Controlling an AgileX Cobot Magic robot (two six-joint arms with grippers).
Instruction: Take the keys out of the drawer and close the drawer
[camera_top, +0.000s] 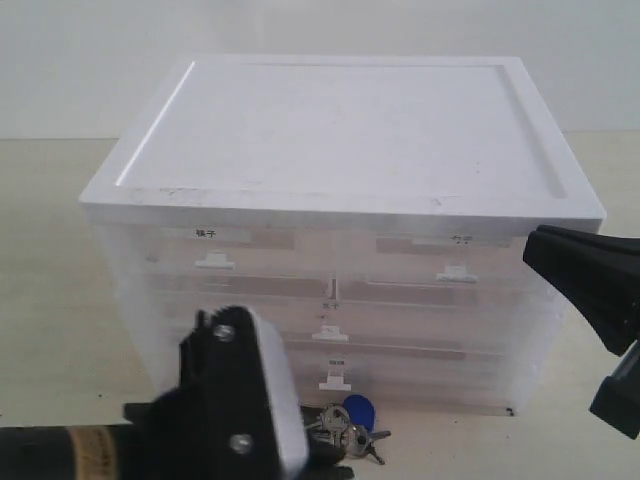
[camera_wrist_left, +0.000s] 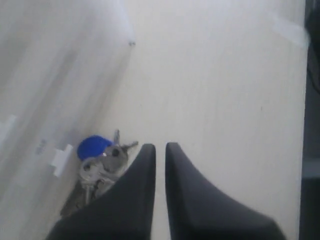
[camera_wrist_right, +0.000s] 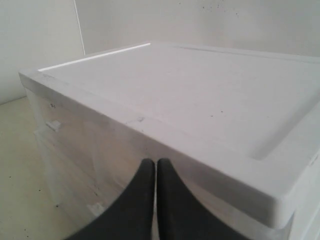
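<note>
- a cabinet (camera_top: 345, 130) with a white lipped top and translucent drawers stands on a pale table (camera_top: 50, 300).
- the lowest drawer (camera_top: 420, 385), full-width with a small white centre handle, sits flush with the fronts above it.
- the keys (camera_top: 338, 425), with a round blue fob, lie on the table just in front of it, beside the left arm (camera_top: 235, 400).
- the black right claw (camera_top: 535, 255) points at the cabinet's upper right corner.

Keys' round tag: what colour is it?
The tag is blue; the left wrist view shows it best.
</note>
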